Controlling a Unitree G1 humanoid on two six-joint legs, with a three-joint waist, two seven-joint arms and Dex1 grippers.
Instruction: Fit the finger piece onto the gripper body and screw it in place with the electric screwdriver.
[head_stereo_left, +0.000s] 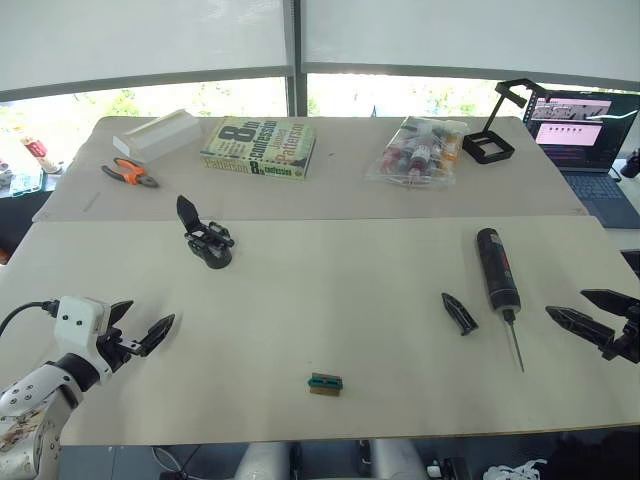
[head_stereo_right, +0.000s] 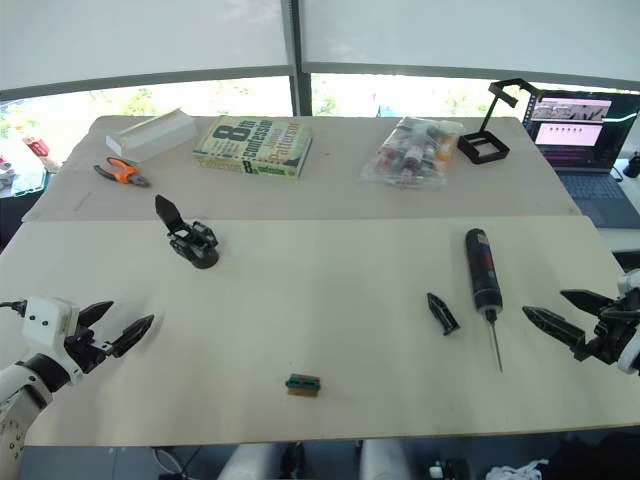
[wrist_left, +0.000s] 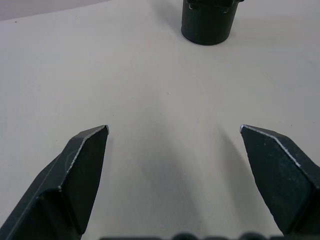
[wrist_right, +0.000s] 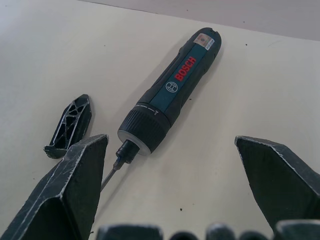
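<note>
Head view: on the worktop (head_stereo_left: 330, 300) the electric screwdriver (head_stereo_left: 497, 270) lies with the finger piece (head_stereo_left: 459, 312) just left of it and the gripper body (head_stereo_left: 208, 240) well to its left. Left wrist view: left pincer (wrist_left: 174, 131) spread, empty. Right wrist view: right pincer (wrist_right: 171, 140) spread near the screwdriver.

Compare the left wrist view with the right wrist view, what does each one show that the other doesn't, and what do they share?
The left wrist view shows the open left gripper aimed at the round base of the gripper body. The right wrist view shows the open right gripper facing the electric screwdriver, which lies flat, with the finger piece lying beside it, apart from it. Both share the pale table, and in both the two black fingers are spread wide and hold nothing.
</note>
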